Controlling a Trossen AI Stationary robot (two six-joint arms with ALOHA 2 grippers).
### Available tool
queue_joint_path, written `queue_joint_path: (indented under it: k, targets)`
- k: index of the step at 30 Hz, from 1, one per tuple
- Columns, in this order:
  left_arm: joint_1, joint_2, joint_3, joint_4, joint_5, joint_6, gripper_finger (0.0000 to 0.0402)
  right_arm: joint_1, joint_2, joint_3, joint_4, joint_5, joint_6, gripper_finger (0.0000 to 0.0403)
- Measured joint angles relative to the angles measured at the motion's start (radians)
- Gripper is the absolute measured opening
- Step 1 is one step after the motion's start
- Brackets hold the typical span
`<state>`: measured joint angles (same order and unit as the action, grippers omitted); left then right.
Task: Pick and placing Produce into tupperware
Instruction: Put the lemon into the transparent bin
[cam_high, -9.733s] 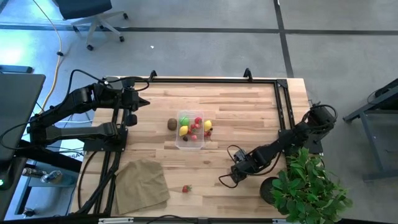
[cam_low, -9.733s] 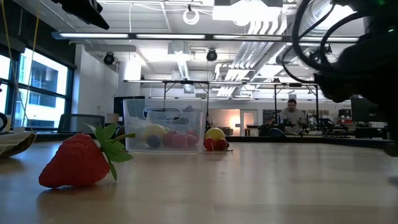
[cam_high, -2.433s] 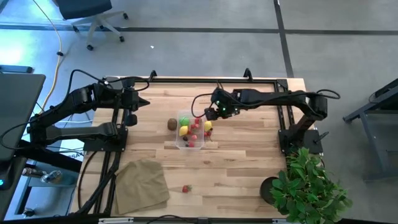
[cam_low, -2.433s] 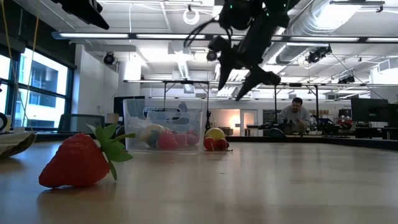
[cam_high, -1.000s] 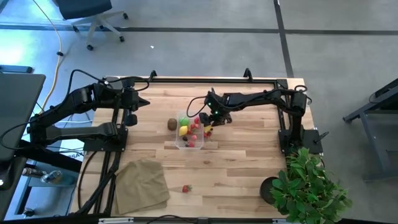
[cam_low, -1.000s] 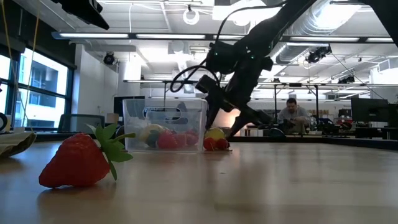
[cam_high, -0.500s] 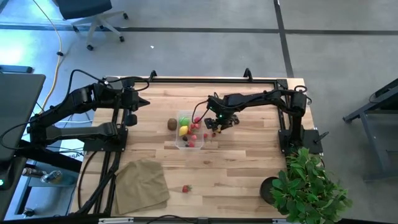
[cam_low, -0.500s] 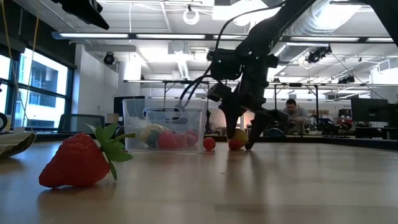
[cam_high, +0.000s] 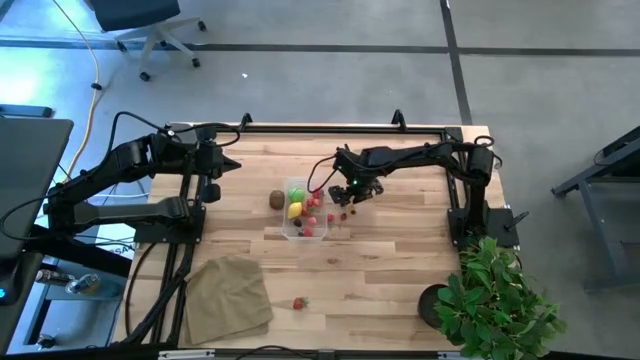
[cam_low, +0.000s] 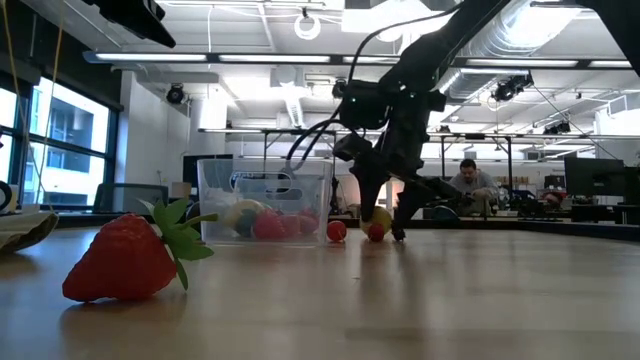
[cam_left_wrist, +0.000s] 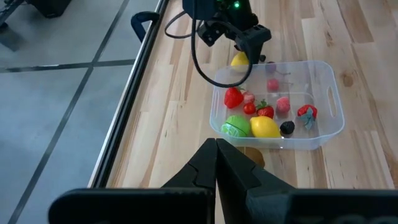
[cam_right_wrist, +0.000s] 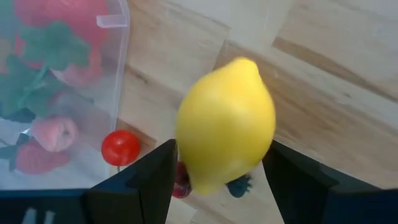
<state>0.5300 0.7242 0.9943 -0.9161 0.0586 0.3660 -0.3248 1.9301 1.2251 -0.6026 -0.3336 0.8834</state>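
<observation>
Lemon pick under way, tub partly filled

My right gripper (cam_right_wrist: 217, 180) straddles the lemon (cam_right_wrist: 225, 123) beside the tupperware (cam_high: 305, 230), jaws wide, not yet clamped; kiwi (cam_high: 275, 200), strawberry (cam_high: 298, 303) and berries remain outside.

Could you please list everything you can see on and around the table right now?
Tub: one, clear, table centre, holding red berries, a lemon and a green fruit.
Lemon: one, yellow, on the wood beside the tub, between the right gripper's fingers.
Small red berries: two at least, by that lemon.
Kiwi: one, brown, left of the tub.
Strawberry: one, red, alone near the front edge.
Cloth: one, tan, front left.
Plant: one, green, front right.
Right gripper: open around the lemon.
Left gripper: shut, waiting at the left.
</observation>
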Motion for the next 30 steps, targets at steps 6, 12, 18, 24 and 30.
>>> queue_joint_path:
  k: [6,12,18,24,30]
  targets:
    - [0.000,0.000,0.000,0.000,0.000,0.000,0.0001,-0.002,0.000,0.000,0.026,0.018,-0.003,0.0225]
    - [0.000,0.000,0.000,0.000,0.000,0.000,0.0001,-0.005,0.000,0.000,0.045,0.022,-0.031,0.0226]
    - [0.000,0.000,0.000,0.000,0.000,0.000,0.0001,-0.009,0.000,0.000,0.050,0.042,-0.057,0.0243]
    - [0.000,0.000,0.000,0.000,0.000,0.000,0.0001,-0.008,0.000,0.000,0.050,0.074,-0.064,0.0290]
    - [0.000,0.000,0.000,0.000,0.000,0.000,0.0001,0.011,0.004,0.002,0.021,0.134,0.014,0.0293]
